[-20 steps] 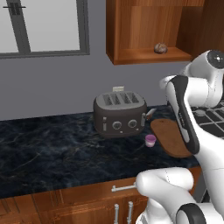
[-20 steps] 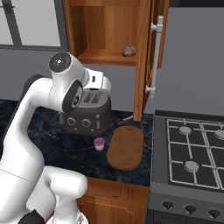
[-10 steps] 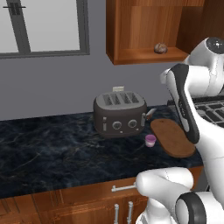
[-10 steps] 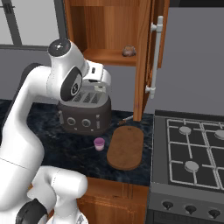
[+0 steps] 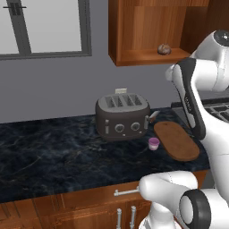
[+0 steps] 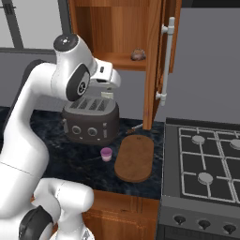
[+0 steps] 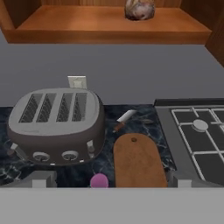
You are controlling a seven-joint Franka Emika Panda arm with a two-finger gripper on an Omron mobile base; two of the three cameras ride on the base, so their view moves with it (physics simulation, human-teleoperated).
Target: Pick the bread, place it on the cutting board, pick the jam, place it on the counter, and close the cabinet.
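While the bread (image 6: 137,55) sits on the open cabinet (image 6: 117,33) shelf, the jam (image 6: 106,153) stands on the counter (image 5: 53,152) between toaster (image 6: 91,121) and cutting board (image 6: 135,158). A knife (image 7: 124,119) lies beyond the board. The gripper is open.

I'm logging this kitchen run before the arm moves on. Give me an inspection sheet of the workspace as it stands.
Surface: dark counter.
Job's things: bread on the shelf of the open cabinet; jam on the counter beside the bare cutting board.
Clutter: toaster; knife behind the board.
Grippers: gripper open and empty.
Cables: nothing seen.
Surroundings: stove, window, wall outlet.
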